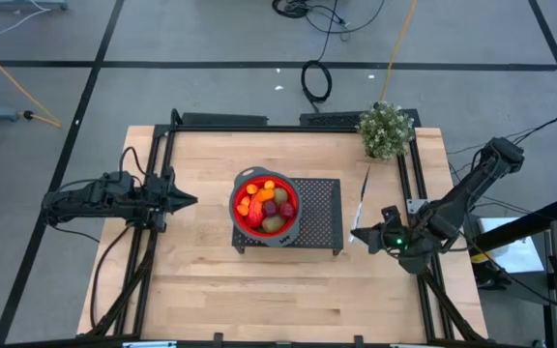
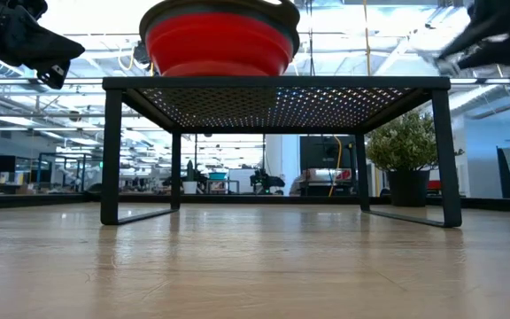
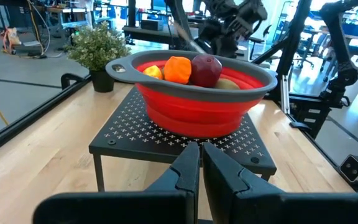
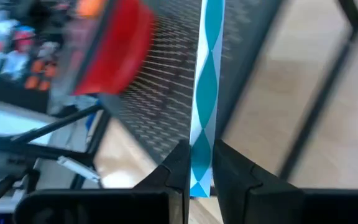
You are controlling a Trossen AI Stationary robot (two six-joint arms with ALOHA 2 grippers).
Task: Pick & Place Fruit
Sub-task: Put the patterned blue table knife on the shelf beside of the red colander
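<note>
Red bowl (image 1: 266, 206) sits on the black mesh rack (image 1: 319, 215), and all the fruit (image 1: 264, 202) you can see is piled inside it: orange balls, a dark red one, brownish ovals. From your left gripper (image 3: 199, 163) the bowl is straight ahead of the fingertips, up on the rack, well apart. Its fingers are pressed together, nothing between them.

Your right gripper (image 4: 199, 163) is on the far side of the rack from the left one. Its fingers are pinched on a thin teal-and-white utensil (image 4: 205, 81), which runs from the tips toward the back of the table, alongside the rack. That's not fruit.

Handling, my guess: the pieces look like small, light, hard plastic toys, smooth and rounded, so they'll roll or squirt out of a loose pinch. Not fragile. Take a ball across its middle; take an oval across the short width. The top pieces are easiest; the lower ones are wedged against neighbours and the bowl's wall. The bowl looks soft-sided and light, so it may shift if you nudge it.
</note>
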